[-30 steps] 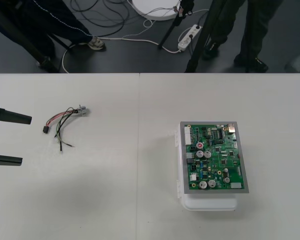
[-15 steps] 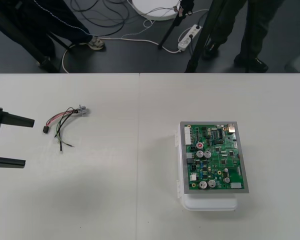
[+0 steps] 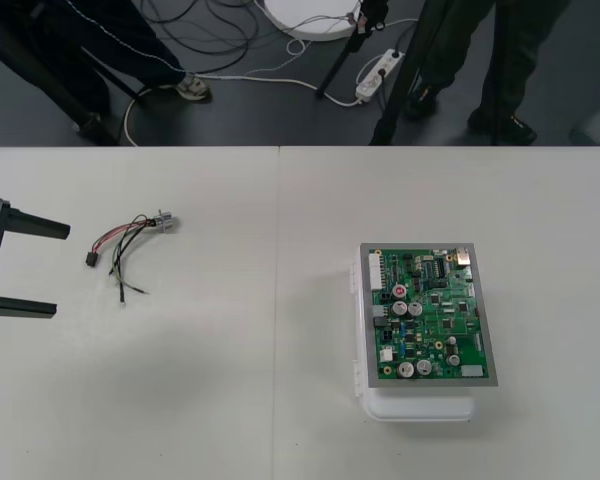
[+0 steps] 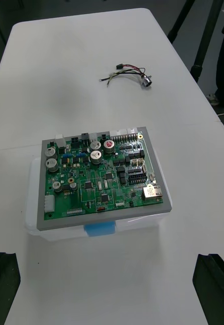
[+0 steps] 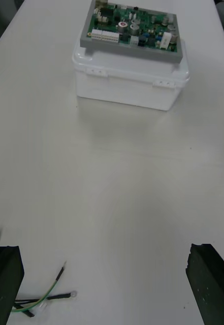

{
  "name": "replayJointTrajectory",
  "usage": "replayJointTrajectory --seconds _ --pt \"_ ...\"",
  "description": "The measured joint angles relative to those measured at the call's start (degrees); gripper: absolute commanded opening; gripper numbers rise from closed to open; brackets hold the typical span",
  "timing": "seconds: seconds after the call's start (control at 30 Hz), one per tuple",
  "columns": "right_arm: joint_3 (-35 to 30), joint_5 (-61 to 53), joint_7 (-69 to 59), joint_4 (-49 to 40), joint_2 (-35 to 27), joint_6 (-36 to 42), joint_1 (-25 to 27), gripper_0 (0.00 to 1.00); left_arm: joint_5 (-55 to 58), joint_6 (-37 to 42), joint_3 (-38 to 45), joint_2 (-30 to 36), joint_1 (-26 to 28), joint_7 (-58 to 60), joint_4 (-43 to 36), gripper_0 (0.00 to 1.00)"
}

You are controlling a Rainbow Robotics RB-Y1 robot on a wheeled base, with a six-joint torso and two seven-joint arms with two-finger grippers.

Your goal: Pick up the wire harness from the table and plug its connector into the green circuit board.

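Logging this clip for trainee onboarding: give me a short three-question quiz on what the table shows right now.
1. True or false: the wire harness has its plug in the green circuit board.
2. The left pincer is: A) shut on the harness; B) open, apart from the harness, at the left side of the table; C) over the board.
3. What does the board sit on?
Key: 1 false, the harness lies loose on the table; 2 B; 3 a white base.
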Motion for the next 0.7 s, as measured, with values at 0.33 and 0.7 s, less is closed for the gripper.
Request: replayJointTrajectory --seconds 0.33,0.7 --pt "0.00 -0.02 0.00 0.00 0.00 0.00 0.01 1.00 -7.83 -0.01 -1.37 0.00 -6.23 -6.49 0.17 0.94" --pt "0.00 -0.04 0.00 0.00 0.00 0.01 0.03 1.00 -10.63 2.64 -14.35 0.54 -16.26 -17.11 2.63 0.94"
